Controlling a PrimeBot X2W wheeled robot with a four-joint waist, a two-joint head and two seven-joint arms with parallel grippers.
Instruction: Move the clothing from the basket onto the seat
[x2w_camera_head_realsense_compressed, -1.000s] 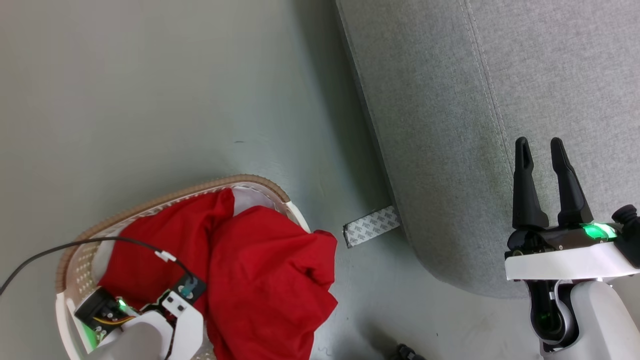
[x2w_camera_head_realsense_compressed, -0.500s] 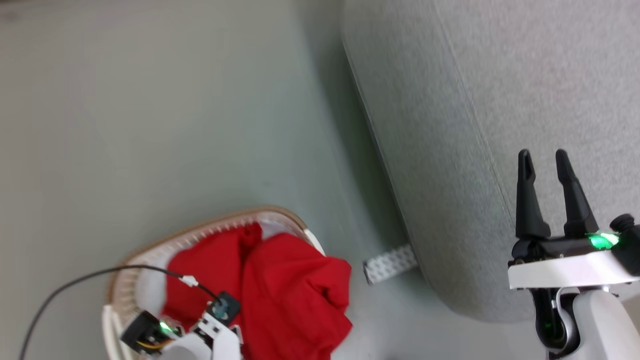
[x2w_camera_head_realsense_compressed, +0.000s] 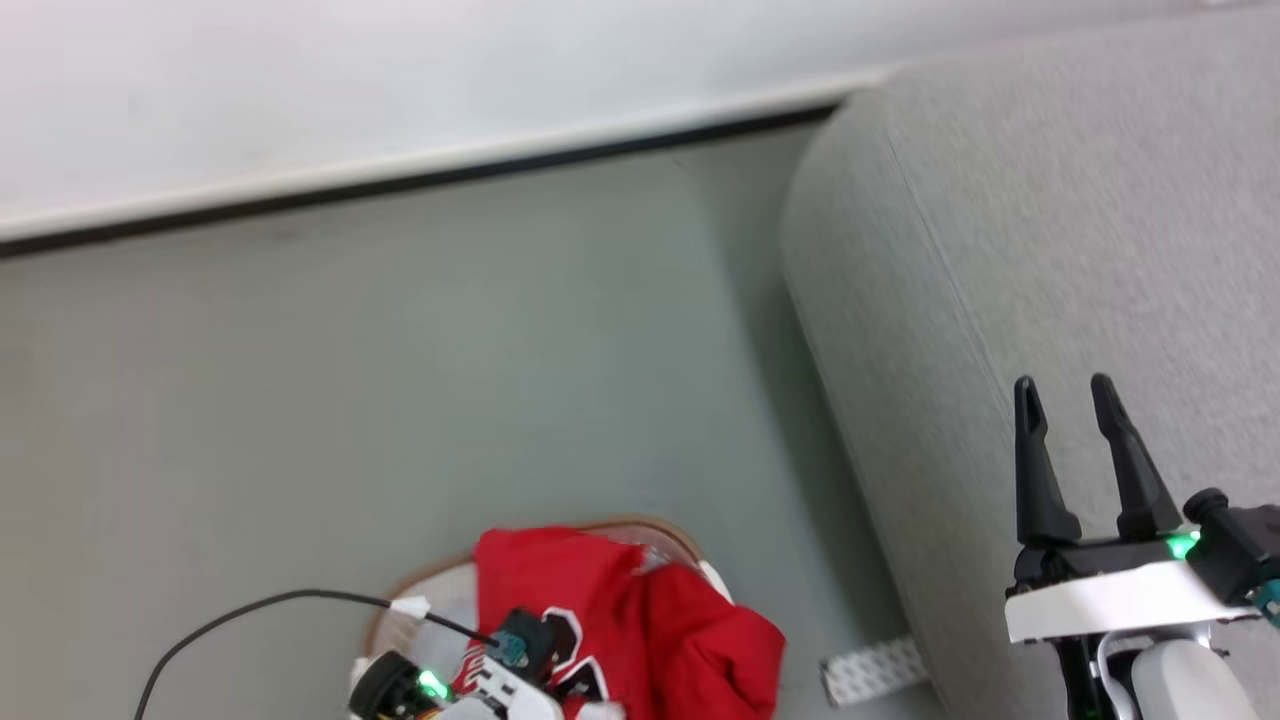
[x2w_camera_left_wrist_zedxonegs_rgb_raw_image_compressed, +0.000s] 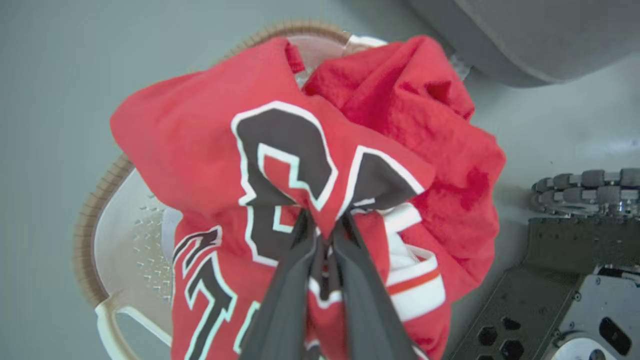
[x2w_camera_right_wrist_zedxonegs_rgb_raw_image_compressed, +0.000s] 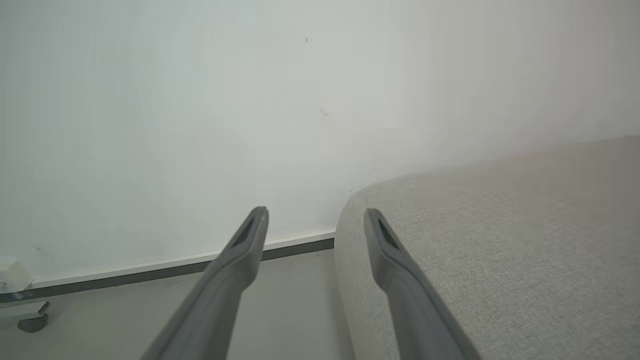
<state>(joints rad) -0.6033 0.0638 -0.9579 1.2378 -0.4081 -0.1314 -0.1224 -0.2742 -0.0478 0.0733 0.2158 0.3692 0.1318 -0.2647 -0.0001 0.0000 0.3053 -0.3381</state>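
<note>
Grey-green floor (x2w_camera_head_realsense_compressed: 400, 350) under white wall (x2w_camera_head_realsense_compressed: 400, 80); seat (x2w_camera_head_realsense_compressed: 1050, 230) at right. Risk: plainer red garment (x2w_camera_left_wrist_zedxonegs_rgb_raw_image_compressed: 430, 130), draped over basket (x2w_camera_left_wrist_zedxonegs_rgb_raw_image_compressed: 95, 225) rim, may snag on jersey (x2w_camera_left_wrist_zedxonegs_rgb_raw_image_compressed: 280, 150) and drop to floor; thin pinch may slip. Left gripper (x2w_camera_left_wrist_zedxonegs_rgb_raw_image_compressed: 322, 235) clamped on jersey fold at lettering, bunched over basket; right gripper (x2w_camera_head_realsense_compressed: 1062, 390) fingers apart, empty, over seat edge.

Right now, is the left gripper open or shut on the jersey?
Shut on it: in the left wrist view the left gripper pinches a fold of the lettered jersey between its fingers.
</note>
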